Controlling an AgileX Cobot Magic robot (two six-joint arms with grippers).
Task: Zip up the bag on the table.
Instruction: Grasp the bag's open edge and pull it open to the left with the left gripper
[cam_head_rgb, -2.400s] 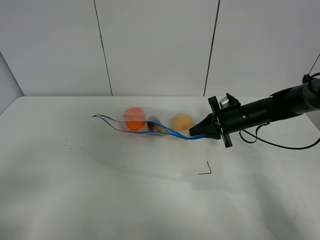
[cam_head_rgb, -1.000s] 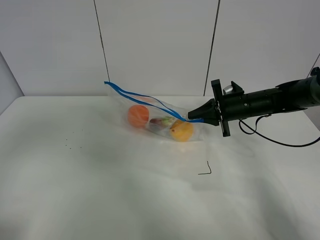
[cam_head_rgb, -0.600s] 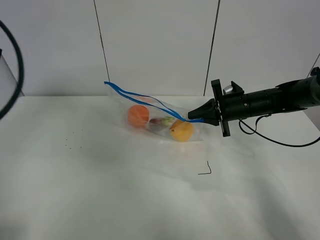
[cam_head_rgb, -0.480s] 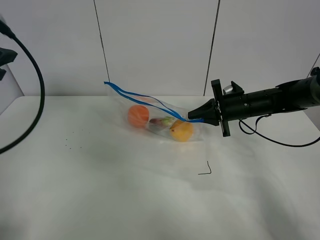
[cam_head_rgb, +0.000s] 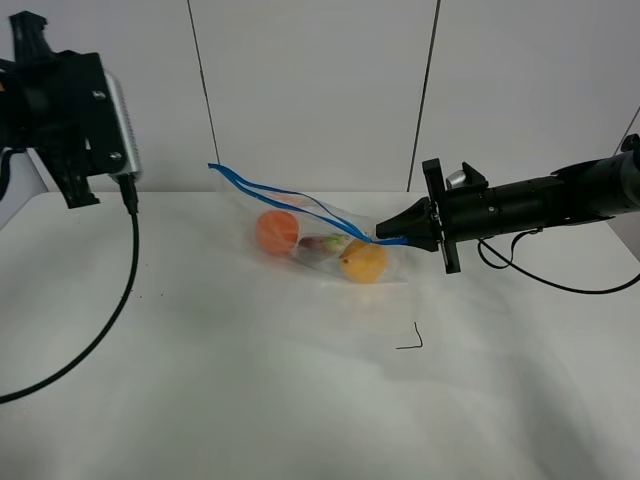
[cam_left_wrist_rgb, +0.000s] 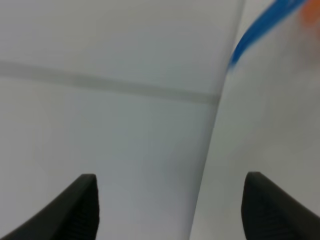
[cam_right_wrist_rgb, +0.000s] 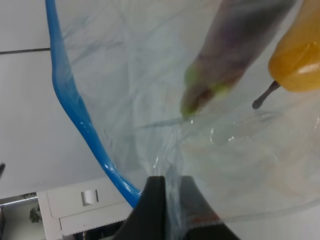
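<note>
The clear plastic bag (cam_head_rgb: 320, 235) lies on the white table (cam_head_rgb: 250, 400), its right corner lifted. Its blue zipper strip (cam_head_rgb: 270, 189) rises to the upper left and the mouth is open. Orange, purple and yellow produce show through it. My right gripper (cam_head_rgb: 385, 238) is shut on the bag's right corner by the zipper end; the right wrist view shows its fingers (cam_right_wrist_rgb: 155, 210) pinching the plastic (cam_right_wrist_rgb: 170, 165) beside the blue strip (cam_right_wrist_rgb: 75, 110). My left arm (cam_head_rgb: 70, 110) hovers at the far left, well apart from the bag. My left gripper (cam_left_wrist_rgb: 172, 210) is open and empty, with a blurred blue strip (cam_left_wrist_rgb: 260, 30) ahead.
A small black corner mark (cam_head_rgb: 410, 340) is on the table in front of the bag. The left arm's black cable (cam_head_rgb: 100, 330) hangs over the table's left side. The right arm's cable (cam_head_rgb: 560, 285) loops at the right. A panelled wall stands behind.
My left arm has swung into view at the upper left. The right gripper and the lifted bag have stayed still over the last second; before that the bag was raised.
</note>
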